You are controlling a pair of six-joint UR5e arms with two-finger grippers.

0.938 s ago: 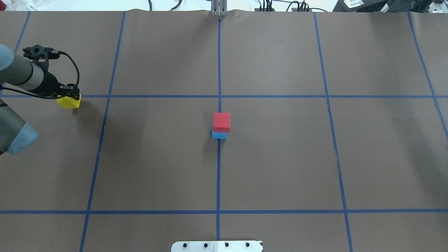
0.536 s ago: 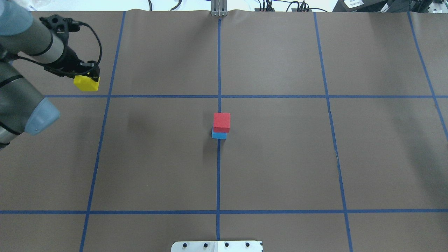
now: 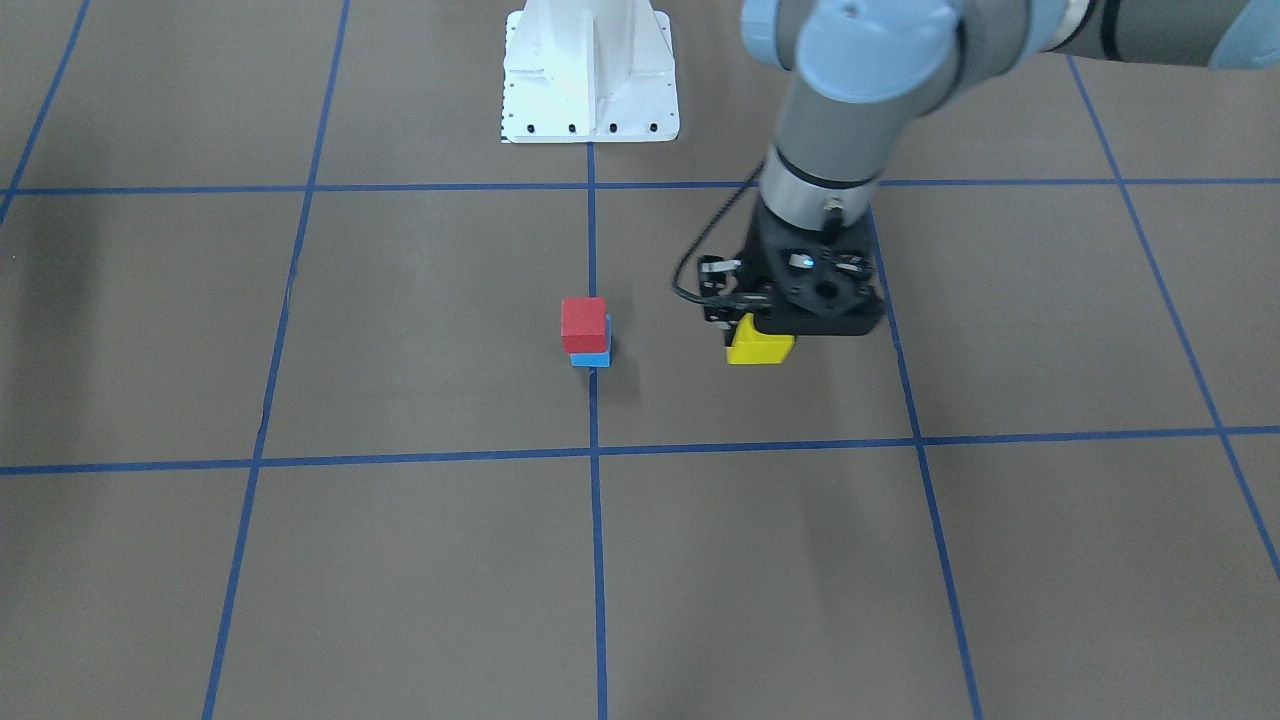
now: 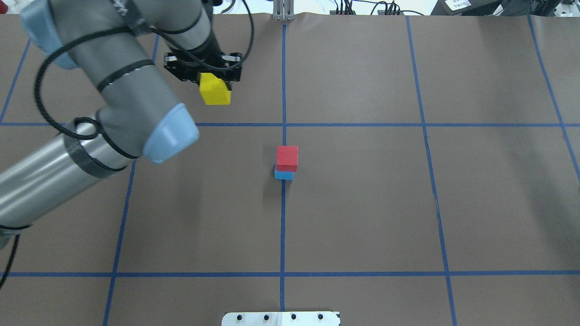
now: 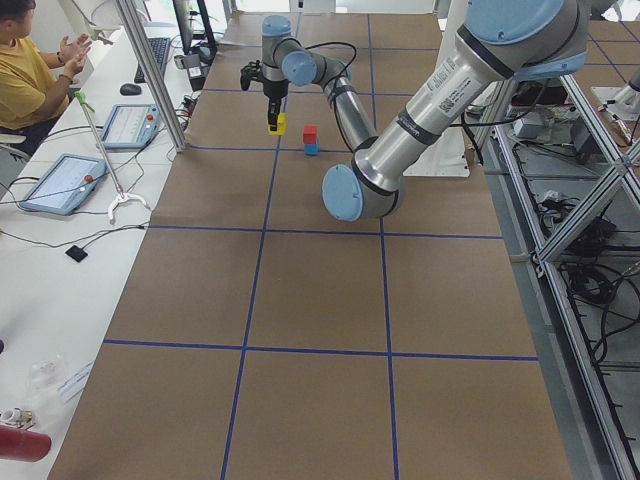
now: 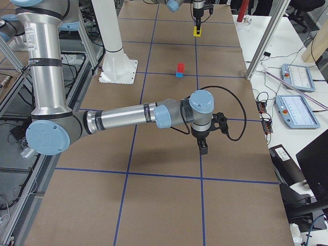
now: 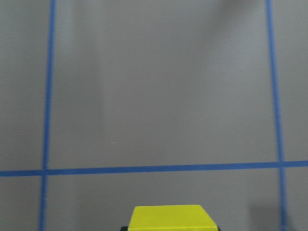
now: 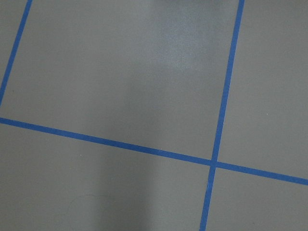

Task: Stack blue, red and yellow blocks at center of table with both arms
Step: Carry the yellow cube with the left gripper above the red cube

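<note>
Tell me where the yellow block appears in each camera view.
Exterior front-facing: yellow block, right of centre.
Overhead exterior: yellow block, upper left of centre.
Exterior left: yellow block, far end, near top.
Exterior right: yellow block, far end, near top.
Left wrist-mounted: yellow block, bottom edge.
Right wrist-mounted: not in it.
Landmark: red block on blue block, in all four exterior views.

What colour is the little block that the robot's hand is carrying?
Yellow; the yellow block shows best in the overhead exterior view.
</note>
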